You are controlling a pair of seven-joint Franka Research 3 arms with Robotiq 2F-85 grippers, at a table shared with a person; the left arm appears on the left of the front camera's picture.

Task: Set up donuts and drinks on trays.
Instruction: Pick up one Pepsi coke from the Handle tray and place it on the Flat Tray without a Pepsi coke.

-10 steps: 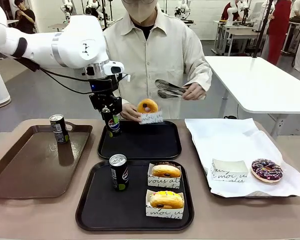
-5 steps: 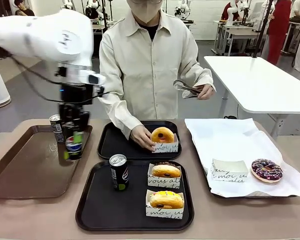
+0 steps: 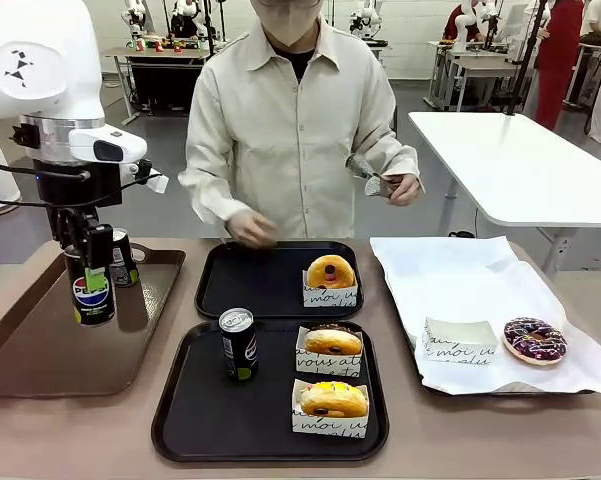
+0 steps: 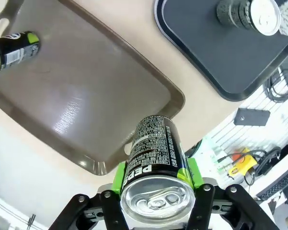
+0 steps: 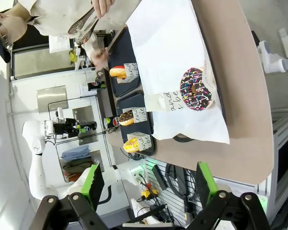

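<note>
Black and green, the left pincer (image 3: 90, 262) is clenched on the top of a soda can (image 3: 92, 295), which hangs upright in the air over the brown tray (image 3: 40, 350). In the left wrist view one green pad (image 4: 119, 173) presses on each side of that can, just below its silver top. A second can (image 3: 123, 258) stands at the brown tray's far end, just behind the held one.

A third can (image 3: 238, 343) stands on the left part of the near black tray (image 3: 200, 420). To its right on the same tray sit two boxed donuts, a chocolate-topped one (image 3: 333, 343) and, nearer the robot, a yellow one (image 3: 333, 400). The far black tray (image 3: 250, 290) carries one boxed red-topped donut (image 3: 330, 272) on its right side.

The person's one hand (image 3: 250, 230) hovers at that tray's far rim; the other hand (image 3: 405, 188) holds tongs (image 3: 363, 170) at chest height.

On the paper-lined tray (image 3: 430, 270) at the right, a white box (image 3: 460, 340) lies just beside a sprinkled donut (image 3: 534, 340).

The right pincer (image 5: 150, 187) is released, its fingers spread wide with nothing between them, high over the right end of the surface (image 3: 480, 440).
</note>
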